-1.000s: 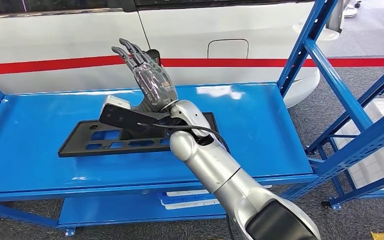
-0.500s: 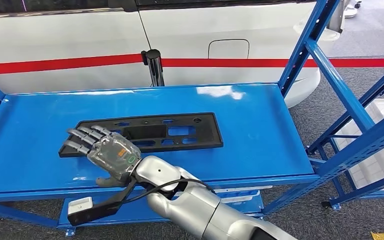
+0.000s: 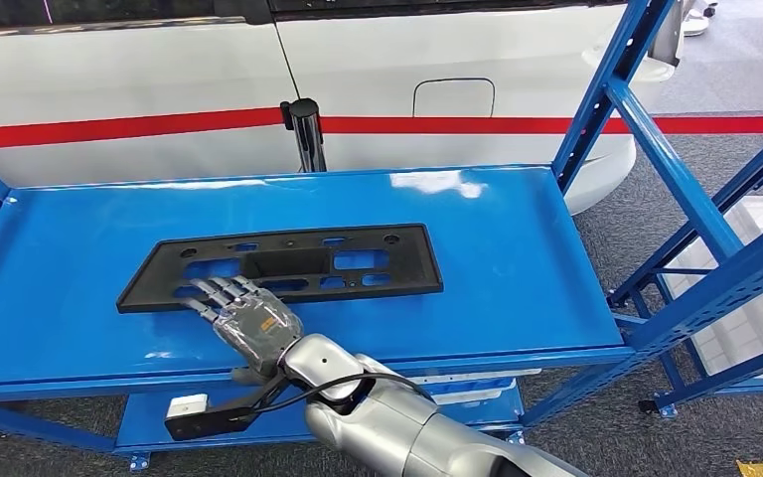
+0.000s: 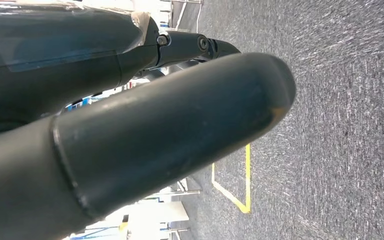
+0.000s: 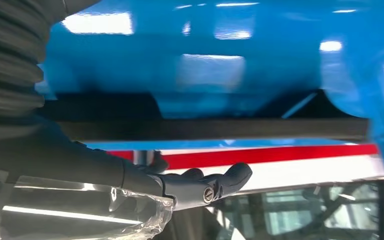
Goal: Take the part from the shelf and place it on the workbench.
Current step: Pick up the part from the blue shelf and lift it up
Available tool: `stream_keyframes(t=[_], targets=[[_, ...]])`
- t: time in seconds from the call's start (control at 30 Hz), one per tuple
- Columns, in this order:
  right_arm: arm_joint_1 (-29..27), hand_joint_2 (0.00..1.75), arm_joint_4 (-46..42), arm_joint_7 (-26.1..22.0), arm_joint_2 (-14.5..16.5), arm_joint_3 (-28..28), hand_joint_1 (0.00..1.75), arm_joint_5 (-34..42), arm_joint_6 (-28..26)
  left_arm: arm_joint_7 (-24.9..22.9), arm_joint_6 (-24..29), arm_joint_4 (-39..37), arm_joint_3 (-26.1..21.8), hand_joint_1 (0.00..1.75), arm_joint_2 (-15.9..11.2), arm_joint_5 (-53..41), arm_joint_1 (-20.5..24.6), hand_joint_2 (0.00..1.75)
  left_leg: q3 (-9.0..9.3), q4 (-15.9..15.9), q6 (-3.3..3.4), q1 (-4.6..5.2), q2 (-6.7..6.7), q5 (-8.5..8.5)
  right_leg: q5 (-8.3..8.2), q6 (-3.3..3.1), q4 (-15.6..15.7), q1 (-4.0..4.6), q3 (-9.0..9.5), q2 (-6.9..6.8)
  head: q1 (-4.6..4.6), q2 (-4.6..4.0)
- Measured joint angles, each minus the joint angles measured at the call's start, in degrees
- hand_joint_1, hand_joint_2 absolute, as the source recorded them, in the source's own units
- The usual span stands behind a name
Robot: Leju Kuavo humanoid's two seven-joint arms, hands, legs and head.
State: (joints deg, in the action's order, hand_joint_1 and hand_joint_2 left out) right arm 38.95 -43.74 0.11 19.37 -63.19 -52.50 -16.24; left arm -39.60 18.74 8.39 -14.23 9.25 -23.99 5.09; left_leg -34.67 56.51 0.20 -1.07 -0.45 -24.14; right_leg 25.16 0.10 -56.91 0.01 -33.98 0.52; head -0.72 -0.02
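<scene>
**Right hand flat at the near edge of the part on the blue shelf**

Head view: the black part point(image 3: 283, 265), a long flat panel with cut-outs, lies on the top deck of the blue shelf point(image 3: 517, 268), roughly central, its long side parallel to the deck's front edge. The right hand point(image 3: 248, 320) reaches in from below, palm down, fingers point(image 3: 221, 291) stretched out, slightly spread and holding nothing; their tips lie over the part's near edge toward its left end. Contact cannot be confirmed. Behind the shelf stands a white car point(image 3: 378, 79) with a red barrier belt in front of it; a black post point(image 3: 305, 132) rises just behind the deck's far edge.

Left wrist view: the left hand point(image 4: 130, 130) shows as dark blurred shapes close to the lens, over grey carpet point(image 4: 340, 125) with a yellow floor line point(image 4: 235, 192). Finger spread cannot be told here.

Right wrist view: the right hand's dark fingers extend straight, empty, close to the part's black edge and the blue deck.
</scene>
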Motion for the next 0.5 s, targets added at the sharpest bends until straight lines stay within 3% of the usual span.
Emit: stream_keyframes(t=[0.5], targets=[[2.0,1.75,3.3,2.0,0.0,7.4,0.0,-3.6,-3.5,0.4,0.1,0.9,0.0,0.0,0.0,-0.6,-0.4,0.0,0.05,0.0,0.0,0.0,0.0,0.01,0.0,0.0,0.0,0.0,0.06,0.0,0.0,0.0]])
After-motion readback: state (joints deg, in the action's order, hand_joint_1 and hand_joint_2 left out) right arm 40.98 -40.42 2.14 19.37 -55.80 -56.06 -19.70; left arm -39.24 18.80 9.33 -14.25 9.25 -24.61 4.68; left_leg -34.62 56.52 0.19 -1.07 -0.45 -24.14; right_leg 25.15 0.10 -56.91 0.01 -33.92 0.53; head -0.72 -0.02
